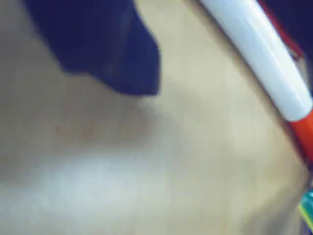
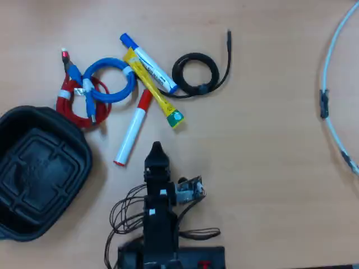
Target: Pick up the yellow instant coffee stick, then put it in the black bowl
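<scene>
Across the tan wooden counter (image 2: 269, 168), the black hand (image 2: 156, 150), its opening unreadable, risked snagging the red-capped white marker (image 2: 132, 131) crossing under the long yellow coffee stick (image 2: 152, 87).

Ahead of my fingers (image 2: 156, 150) I see bare wooden tabletop (image 2: 263, 157). Just beyond, the white red-capped marker (image 2: 133, 130) lies under the long yellow coffee stick (image 2: 152, 87), with the white blue-capped marker (image 2: 148, 62), coiled blue cable (image 2: 110, 80) and coiled black cable (image 2: 196, 74) crowding it.

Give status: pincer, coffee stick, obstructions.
Pincer empty, short of the pile; jaw state unclear. Yellow coffee stick on table, untouched. Red-capped marker and blue-capped marker crowd it. Black bowl empty.
</scene>
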